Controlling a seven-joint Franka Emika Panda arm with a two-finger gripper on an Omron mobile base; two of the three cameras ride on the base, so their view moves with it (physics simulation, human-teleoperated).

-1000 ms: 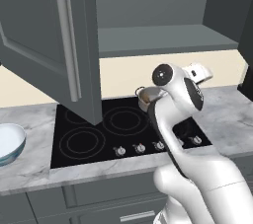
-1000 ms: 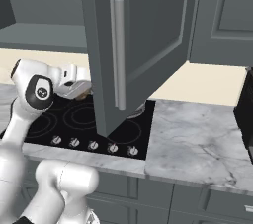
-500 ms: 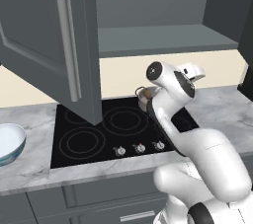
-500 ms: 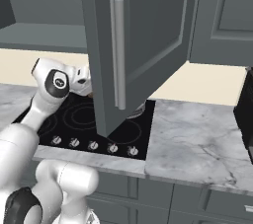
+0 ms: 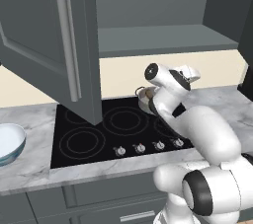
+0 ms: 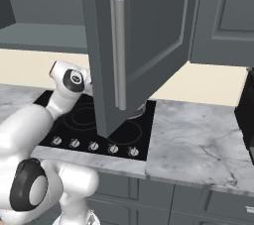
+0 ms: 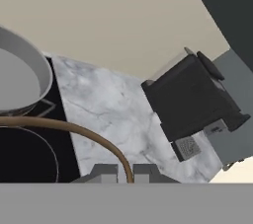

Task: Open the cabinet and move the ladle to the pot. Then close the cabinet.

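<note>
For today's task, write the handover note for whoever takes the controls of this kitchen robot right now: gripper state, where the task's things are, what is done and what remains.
Gripper: shut on the ladle, whose brown curved handle runs from between the fingertips toward the pot.
Pot: on the back of the black cooktop, just ahead of the hand; nothing visible inside it in the hand view.
Cabinet: both doors swung open, shelf bare.
Done: cabinet opened, ladle taken out.
Left: place the ladle in the pot, release, close both doors.
</note>
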